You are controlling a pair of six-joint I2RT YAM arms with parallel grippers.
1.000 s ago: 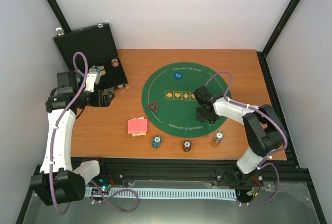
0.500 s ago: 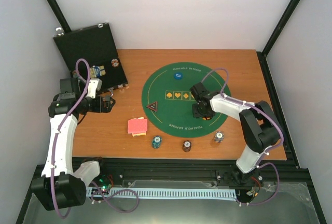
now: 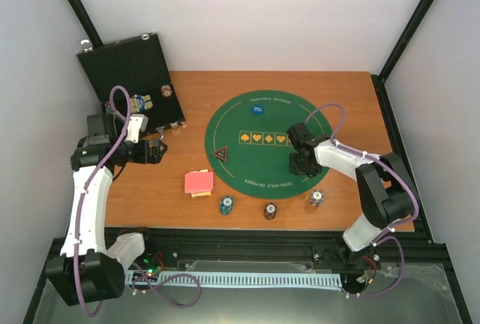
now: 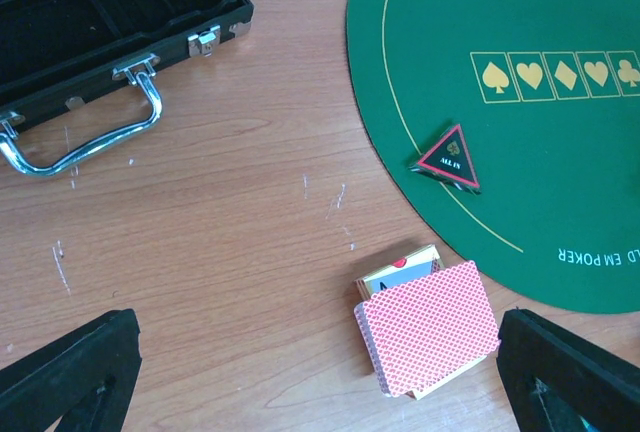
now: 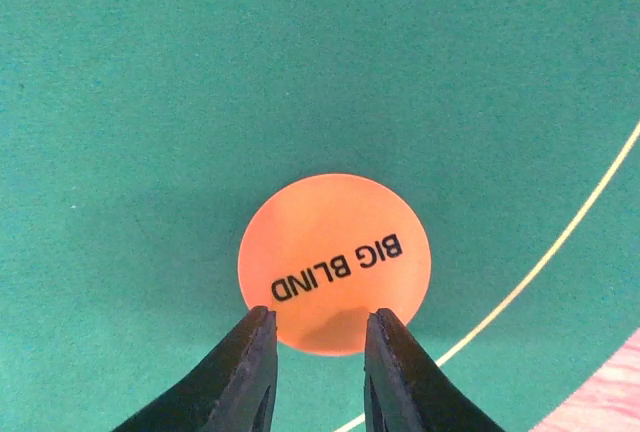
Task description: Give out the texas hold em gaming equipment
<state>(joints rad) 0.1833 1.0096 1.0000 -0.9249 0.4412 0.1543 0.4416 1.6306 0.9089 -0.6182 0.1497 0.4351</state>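
Note:
An orange round BIG BLIND button (image 5: pixel 335 262) lies flat on the green mat (image 5: pixel 200 72). My right gripper (image 5: pixel 320 327) points down over its near edge, jaws a little apart and gripping nothing; in the top view this gripper (image 3: pixel 300 163) hides the button. A dark ALL IN triangle (image 3: pixel 220 154) and a blue SMALL BLIND button (image 3: pixel 258 109) lie on the mat. Red-backed cards (image 4: pixel 430 327) sit on their box, just left of the mat. My left gripper (image 4: pixel 318 332) hangs wide open to the left of and behind them. Teal (image 3: pixel 226 205), brown (image 3: pixel 270 211) and purple-white (image 3: pixel 316 199) chip stacks stand near the front edge.
An open black case (image 3: pixel 127 65) stands at the back left with more chips (image 3: pixel 139 103) in it. Its handle (image 4: pixel 85 137) faces the table's middle. Black frame posts and white walls surround the wooden table (image 3: pixel 352 99).
My right gripper swung a little left and away over the mat, then came back right and nearer. The left gripper drifted slightly nearer, still open.

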